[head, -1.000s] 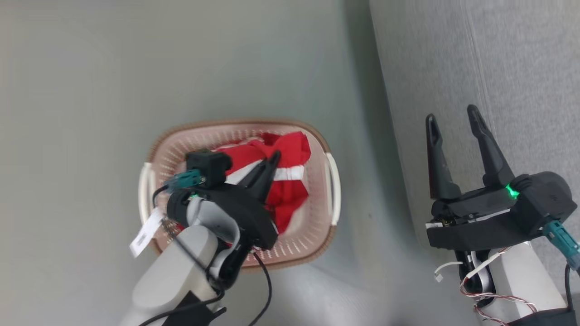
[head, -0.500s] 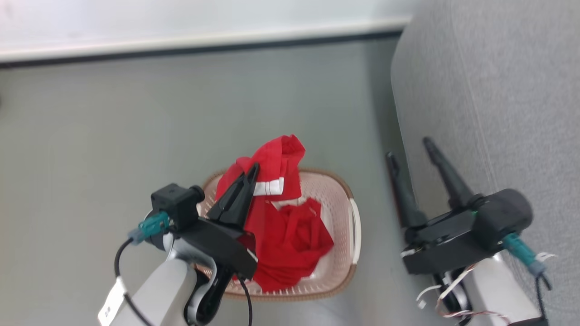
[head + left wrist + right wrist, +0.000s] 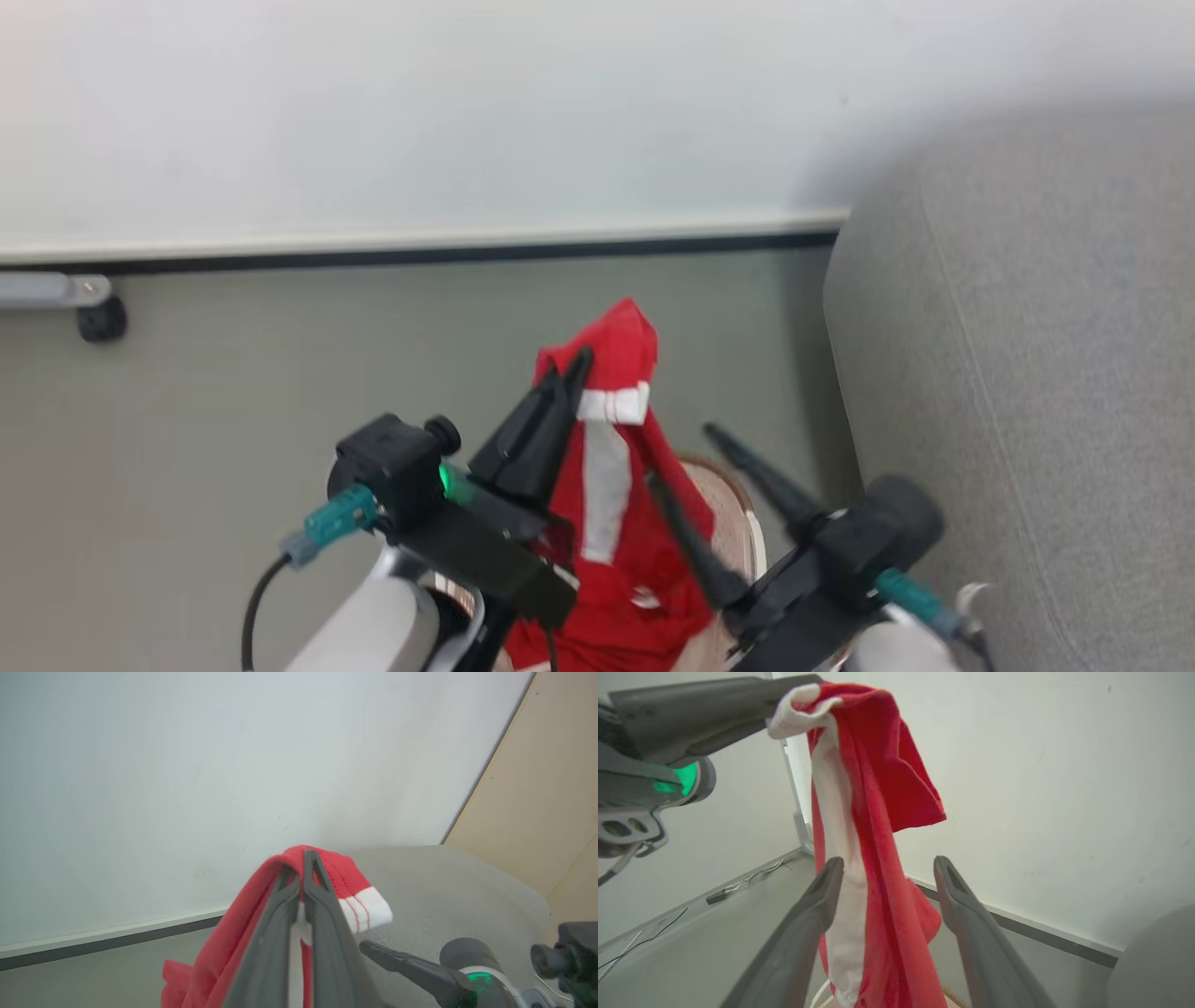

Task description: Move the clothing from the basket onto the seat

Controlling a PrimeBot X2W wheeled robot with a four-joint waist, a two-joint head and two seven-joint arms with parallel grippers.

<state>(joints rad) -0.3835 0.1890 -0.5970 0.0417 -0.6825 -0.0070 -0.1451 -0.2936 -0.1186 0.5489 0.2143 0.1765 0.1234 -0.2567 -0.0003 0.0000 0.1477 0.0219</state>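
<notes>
Basket point(image 3: 738, 509) mostly hidden behind clothing and arms, cut off below. Clothing point(image 3: 607, 485) hangs above it, long axis vertical, left of the seat point(image 3: 1008, 373), clenched in the left gripper point(image 3: 571, 371) fingers. Right gripper point(image 3: 681, 454) fingers spread, released, near the fabric.

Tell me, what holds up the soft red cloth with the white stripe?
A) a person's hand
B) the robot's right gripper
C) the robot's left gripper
C: the left gripper is shut on the top of the soft red cloth, while the right gripper stands open.
</notes>
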